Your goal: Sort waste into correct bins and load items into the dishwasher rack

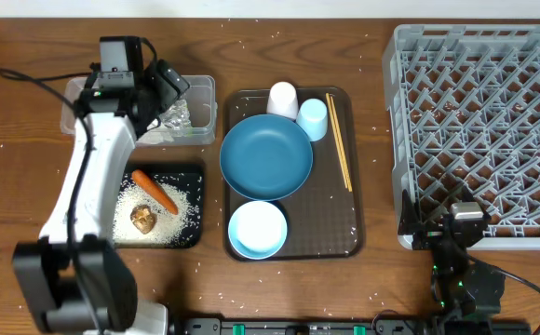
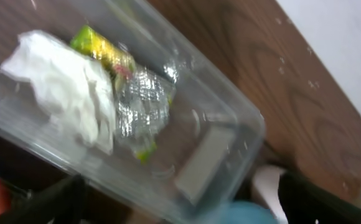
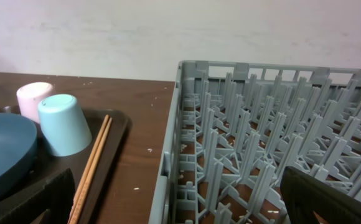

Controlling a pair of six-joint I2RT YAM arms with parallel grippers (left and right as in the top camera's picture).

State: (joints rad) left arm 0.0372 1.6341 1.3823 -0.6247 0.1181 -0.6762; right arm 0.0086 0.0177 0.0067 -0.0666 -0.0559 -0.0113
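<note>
My left gripper (image 1: 169, 86) is open and empty, just above the clear tub (image 1: 200, 93). In the left wrist view (image 2: 180, 208) the tub (image 2: 230, 118) holds the white tissue (image 2: 62, 87), the silver foil (image 2: 143, 102) and the green-yellow wrapper (image 2: 103, 50). The black tray (image 1: 194, 175) holds rice (image 1: 126, 219), the carrot (image 1: 154, 191) and the brown lump (image 1: 142, 218). The dark-blue plate (image 1: 265, 156), the bowl (image 1: 257, 229), the white cup (image 1: 283, 99), the light-blue cup (image 1: 313, 118) and the chopsticks (image 1: 338, 141) lie on the brown tray. My right gripper (image 1: 463, 216) is open and empty at the rack's (image 1: 484, 121) near edge.
The brown serving tray (image 1: 344, 233) lies in the middle of the table. Loose rice grains are scattered over the wood. In the right wrist view the rack's wall (image 3: 174, 143) stands close ahead, with the chopsticks (image 3: 93, 162) and both cups to its left.
</note>
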